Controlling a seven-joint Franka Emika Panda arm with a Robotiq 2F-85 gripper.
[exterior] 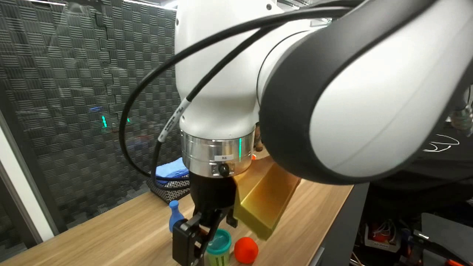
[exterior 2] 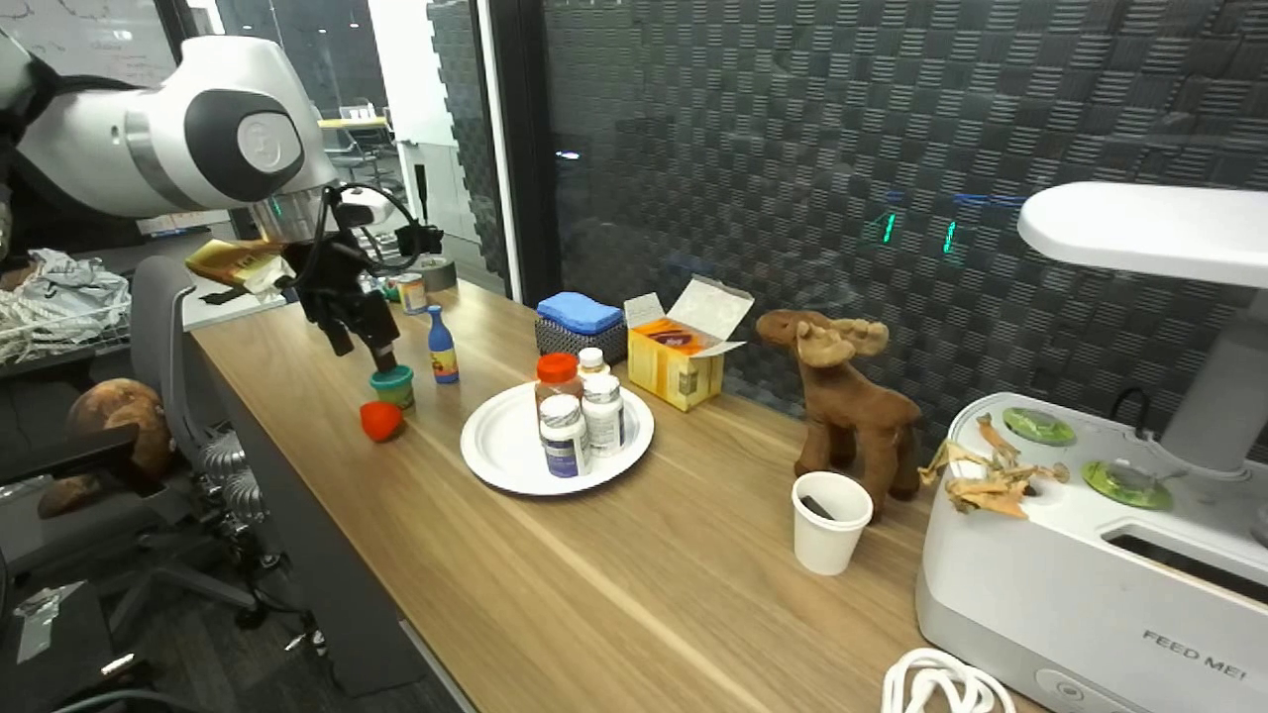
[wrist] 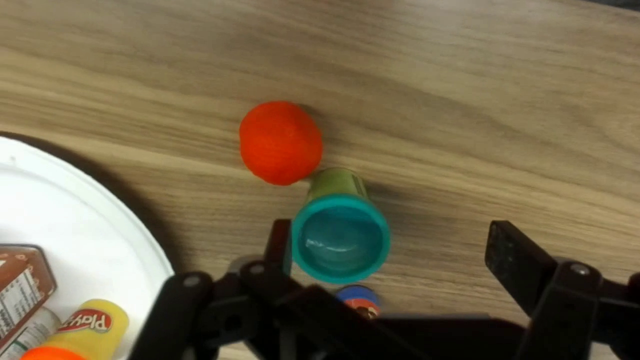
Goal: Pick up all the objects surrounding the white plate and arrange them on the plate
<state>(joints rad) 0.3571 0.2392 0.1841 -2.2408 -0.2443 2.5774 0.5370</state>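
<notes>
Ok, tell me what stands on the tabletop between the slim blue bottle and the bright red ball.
A round, teal-lidded green tub stands between the slim blue bottle and the bright red ball; both exterior views show it.

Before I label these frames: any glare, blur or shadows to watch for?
Wrist view: gripper soft in the foreground, small glint on the teal lid, dark shadow beside the white plate; both exterior views: green streaks against the dark padded wall.
</notes>
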